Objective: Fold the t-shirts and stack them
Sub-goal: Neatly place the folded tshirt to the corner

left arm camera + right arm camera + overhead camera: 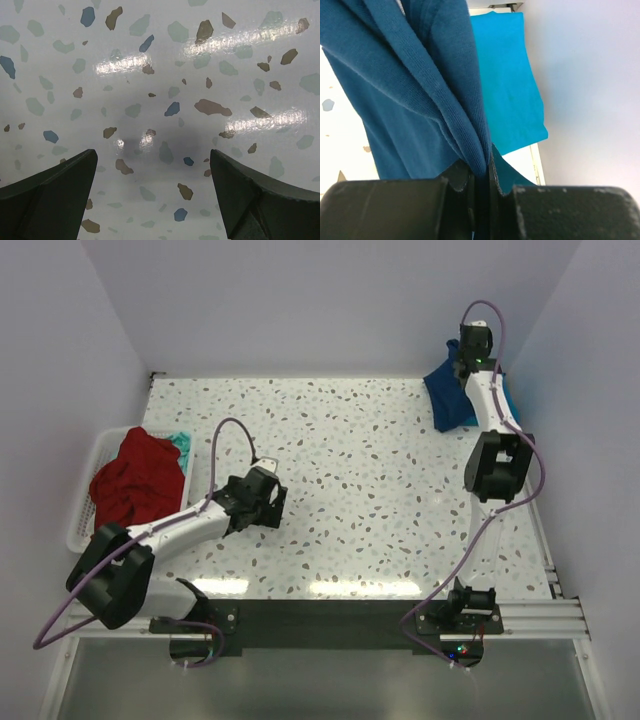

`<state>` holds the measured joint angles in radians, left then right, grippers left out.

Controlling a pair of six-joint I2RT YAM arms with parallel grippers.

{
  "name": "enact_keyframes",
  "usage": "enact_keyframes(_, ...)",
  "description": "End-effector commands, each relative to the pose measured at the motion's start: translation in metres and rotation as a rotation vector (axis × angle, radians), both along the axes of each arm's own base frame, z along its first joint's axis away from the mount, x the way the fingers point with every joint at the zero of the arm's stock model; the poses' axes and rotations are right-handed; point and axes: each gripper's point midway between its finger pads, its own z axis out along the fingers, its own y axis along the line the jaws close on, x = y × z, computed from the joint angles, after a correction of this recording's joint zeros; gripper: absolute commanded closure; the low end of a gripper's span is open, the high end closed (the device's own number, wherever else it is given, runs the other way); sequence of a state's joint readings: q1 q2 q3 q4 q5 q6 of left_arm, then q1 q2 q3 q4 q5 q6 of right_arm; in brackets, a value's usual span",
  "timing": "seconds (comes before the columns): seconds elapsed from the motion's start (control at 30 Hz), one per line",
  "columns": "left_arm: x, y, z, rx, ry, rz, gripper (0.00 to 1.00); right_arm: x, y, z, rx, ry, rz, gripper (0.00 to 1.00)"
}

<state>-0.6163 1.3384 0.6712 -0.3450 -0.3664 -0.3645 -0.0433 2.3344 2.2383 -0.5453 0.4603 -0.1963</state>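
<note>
The right gripper (481,175) was closed tight on a fold of the dark blue t-shirt (420,100), and the cloth hung from the jaws in loose layers. This happened on the side of the table (380,470) opposite to the white basket (80,520), in the far corner, well apart from it. Under the hanging shirt lay the turquoise t-shirt (507,85), flat and smooth. I could not tell whether the lower edge of the dark blue one touched it or the table.

The left gripper (152,155) was fully open and held nothing. It hovered low over bare table, a little away from the basket toward the middle. Inside the basket lay the red t-shirt (138,478), crumpled, with a bit of the teal t-shirt (181,445) showing at its far side.

In my judgement, the step in hand was the stacking of the dark blue shirt on the turquoise one, while two shirts waited in the basket. Whether the dark blue shirt was properly folded, the pictures did not show.

The next move probably called for lowering the shirt slowly, so that it lay square on the turquoise one without dragging it, and only then opening the jaws. The free left arm could hold down the lower shirt or reach to the basket.
</note>
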Motion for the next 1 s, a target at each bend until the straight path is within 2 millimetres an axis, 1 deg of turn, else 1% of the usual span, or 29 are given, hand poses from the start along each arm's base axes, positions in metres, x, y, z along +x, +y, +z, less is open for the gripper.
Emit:
enact_keyframes(0.0,0.014,-0.008,0.011,-0.030,-0.045,-0.001,0.00,0.013,-0.018,0.062,0.041,-0.206,-0.034,0.99)
enact_keyframes(0.03,0.014,-0.008,0.010,-0.027,-0.041,-0.001,0.00,0.012,-0.027,0.059,0.056,-0.212,-0.050,0.99)
enact_keyframes(0.07,0.014,-0.008,0.009,-0.026,-0.039,-0.001,0.00,0.012,-0.030,0.053,0.078,-0.218,-0.062,0.99)
enact_keyframes(0.1,0.013,-0.008,0.008,-0.025,-0.035,-0.002,0.00,0.014,-0.033,0.051,0.088,-0.230,-0.068,0.99)
enact_keyframes(0.2,0.012,-0.008,0.006,-0.022,-0.026,-0.004,0.00,0.017,-0.047,0.038,0.112,-0.238,-0.099,0.98)
enact_keyframes(0.27,0.012,-0.008,0.005,-0.021,-0.023,-0.005,0.00,0.018,-0.058,0.025,0.117,-0.229,-0.120,0.98)
enact_keyframes(0.33,0.011,-0.008,0.004,-0.024,-0.021,-0.007,0.00,0.019,-0.067,0.016,0.111,-0.226,-0.135,0.98)
enact_keyframes(0.37,0.011,-0.008,0.003,-0.023,-0.016,-0.008,0.00,0.021,-0.070,0.007,0.110,-0.216,-0.138,0.98)
enact_keyframes(0.47,0.011,-0.010,0.001,-0.027,-0.011,-0.014,0.00,0.024,-0.079,0.001,0.113,-0.225,-0.156,0.97)
enact_keyframes(0.5,0.010,-0.010,0.000,-0.027,-0.006,-0.014,0.00,0.026,-0.082,-0.005,0.113,-0.227,-0.164,0.96)
enact_keyframes(0.63,0.008,-0.011,-0.002,-0.033,-0.001,-0.021,0.00,0.027,-0.100,-0.016,0.106,-0.242,-0.208,0.80)
enact_keyframes(0.67,0.009,-0.011,-0.002,-0.034,-0.002,-0.021,0.00,0.029,-0.102,-0.012,0.098,-0.254,-0.212,0.76)
enact_keyframes(0.7,0.008,-0.012,-0.003,-0.035,0.002,-0.023,0.00,0.028,-0.106,-0.016,0.083,-0.248,-0.231,0.71)
enact_keyframes(0.73,0.008,-0.012,-0.003,-0.036,0.001,-0.023,0.00,0.027,-0.110,-0.013,0.073,-0.254,-0.244,0.57)
enact_keyframes(0.77,0.008,-0.012,-0.003,-0.036,0.003,-0.024,0.00,0.028,-0.113,-0.009,0.059,-0.259,-0.248,0.50)
enact_keyframes(0.87,0.007,-0.011,-0.004,-0.033,0.008,-0.019,0.00,0.023,-0.123,0.012,0.017,-0.298,-0.289,0.34)
enact_keyframes(0.9,0.007,-0.011,-0.004,-0.033,0.007,-0.020,0.00,0.018,-0.127,0.018,0.000,-0.301,-0.315,0.31)
enact_keyframes(0.93,0.008,-0.011,-0.003,-0.034,0.004,-0.018,0.00,0.013,-0.127,0.036,-0.005,-0.326,-0.323,0.29)
enact_keyframes(0.97,0.008,-0.012,-0.002,-0.036,0.001,-0.018,0.00,0.008,-0.126,0.035,-0.001,-0.319,-0.331,0.24)
